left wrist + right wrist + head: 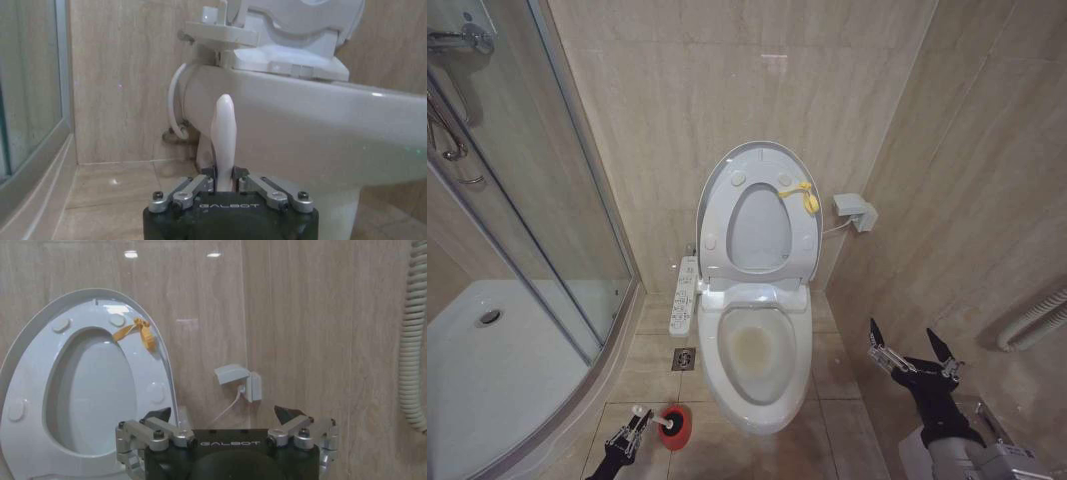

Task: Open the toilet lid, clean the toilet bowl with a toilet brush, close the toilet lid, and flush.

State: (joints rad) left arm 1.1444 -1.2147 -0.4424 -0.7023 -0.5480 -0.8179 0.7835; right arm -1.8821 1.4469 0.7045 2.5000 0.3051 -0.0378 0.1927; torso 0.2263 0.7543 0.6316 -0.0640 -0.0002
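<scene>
Tiled bathroom: one toilet lid (761,212) raised, one toilet brush (653,420).

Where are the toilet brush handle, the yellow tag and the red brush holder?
toilet brush handle (223,135), left wrist view, mid-shaft of the white stick.
yellow tag (805,195), head view, on the loop at the raised lid's edge.
red brush holder (677,428), head view, its rim.

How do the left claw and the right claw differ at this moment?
The left claw is shut on the toilet brush handle; the right claw is open and holds nothing. The left claw sits low by the red holder on the floor, left of the toilet bowl; the right claw hangs higher, right of the bowl. Both are black with silver fingers.
</scene>
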